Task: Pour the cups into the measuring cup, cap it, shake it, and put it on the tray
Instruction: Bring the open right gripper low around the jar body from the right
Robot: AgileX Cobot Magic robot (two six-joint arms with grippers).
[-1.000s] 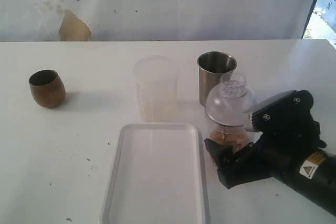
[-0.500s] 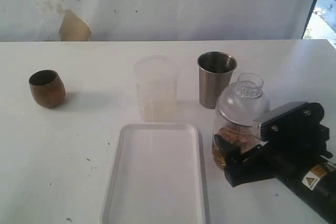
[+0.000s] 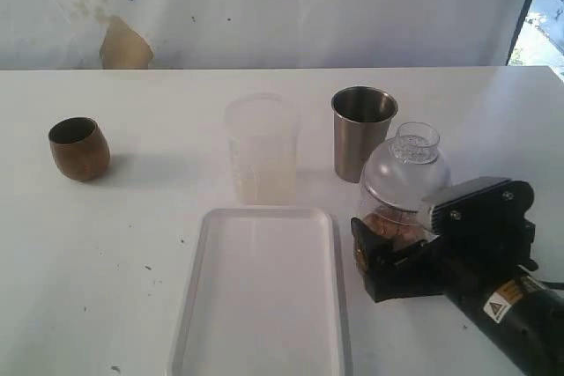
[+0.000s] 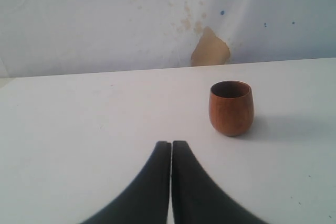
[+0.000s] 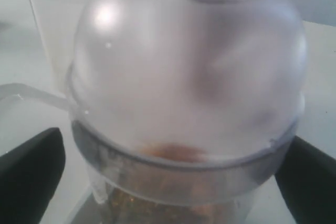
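The measuring cup (image 3: 401,191), clear with a domed cap and brown contents, is between the open fingers of my right gripper (image 3: 388,257), just right of the white tray (image 3: 264,288). In the right wrist view the cup (image 5: 184,103) fills the frame, with one black finger on each side of it; the right gripper (image 5: 170,182) is open around it. The steel tumbler (image 3: 361,134) stands just behind. The brown wooden cup (image 3: 79,149) stands at the far left. My left gripper (image 4: 171,148) is shut and empty, short of the wooden cup (image 4: 231,107).
A frosted translucent beaker (image 3: 260,151) stands behind the tray, left of the steel tumbler. A white wall with a tan patch (image 3: 123,46) runs along the table's far edge. Bare table lies between the wooden cup and the tray.
My right gripper shifted a little, open around the capped measuring cup. The cup went from leaning left to nearly upright. The left gripper and the other things stayed put.
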